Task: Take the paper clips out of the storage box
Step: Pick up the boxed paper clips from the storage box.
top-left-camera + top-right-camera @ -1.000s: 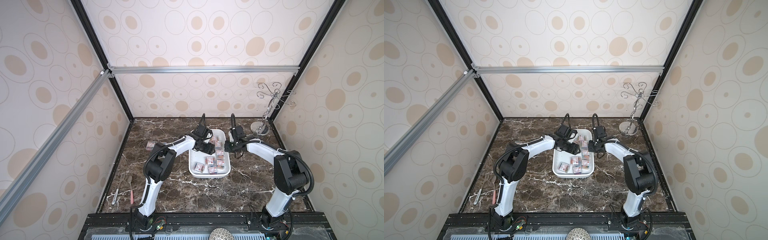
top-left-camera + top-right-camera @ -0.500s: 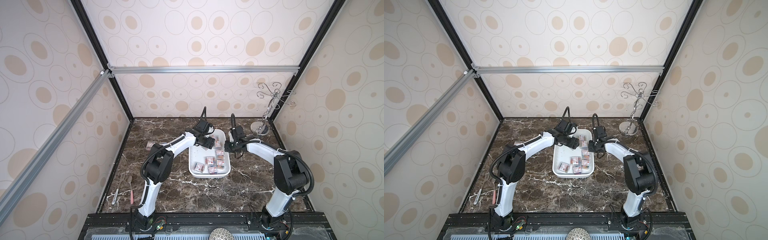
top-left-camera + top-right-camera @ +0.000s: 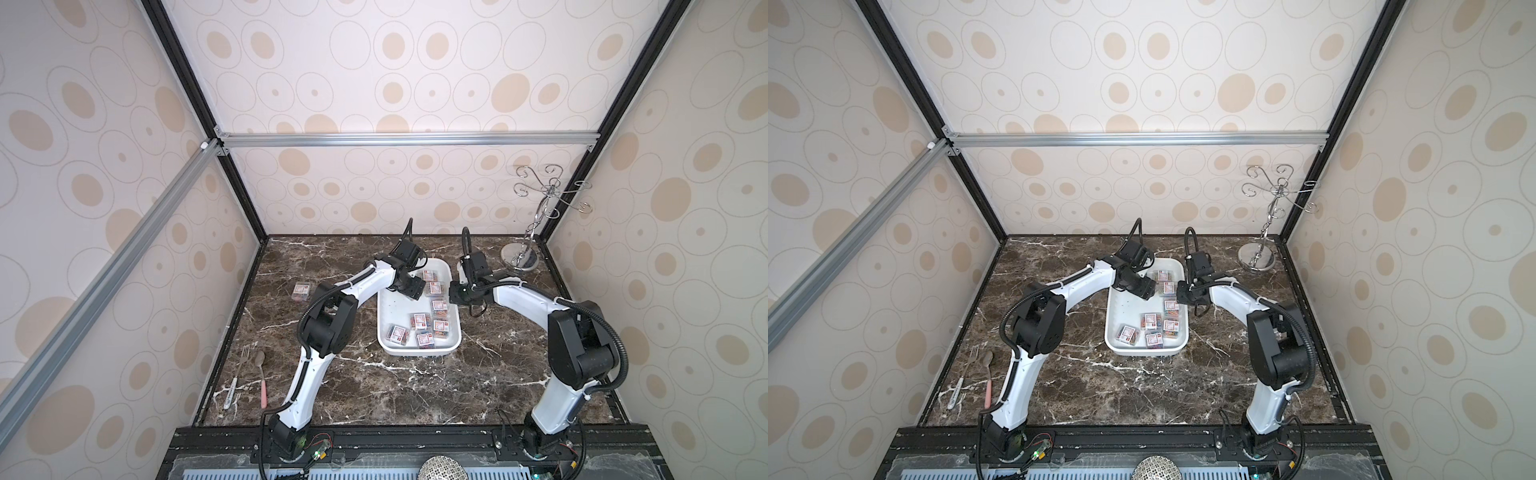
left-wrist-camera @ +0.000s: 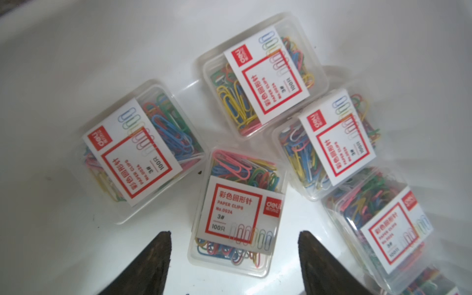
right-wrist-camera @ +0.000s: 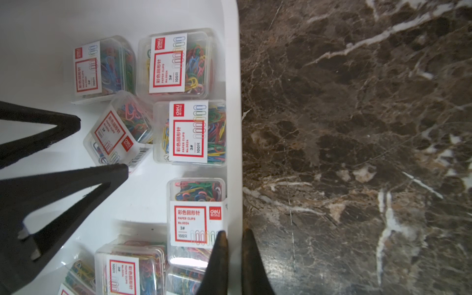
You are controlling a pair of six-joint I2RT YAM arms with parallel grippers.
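The nearest box of paper clips (image 4: 237,212) lies in the storage box (image 5: 233,102), among other such boxes. It sits between the spread tips of my left pincer (image 4: 234,233), with a gap on each side. My right pincer (image 5: 235,233) is pinched narrow on the storage box's rim. A stray clip box (image 3: 301,290) sits well apart on the tabletop (image 3: 415,395).

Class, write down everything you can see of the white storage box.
The storage box is a shallow white rectangular tray, glossy like plastic, with rounded corners and a raised rim. It lies flat on the dark marble table. Several clear paper clip boxes sit inside, mostly along its right side; much of its left is bare. The right hand is shut on its right rim; the open left hand hovers over its far end.
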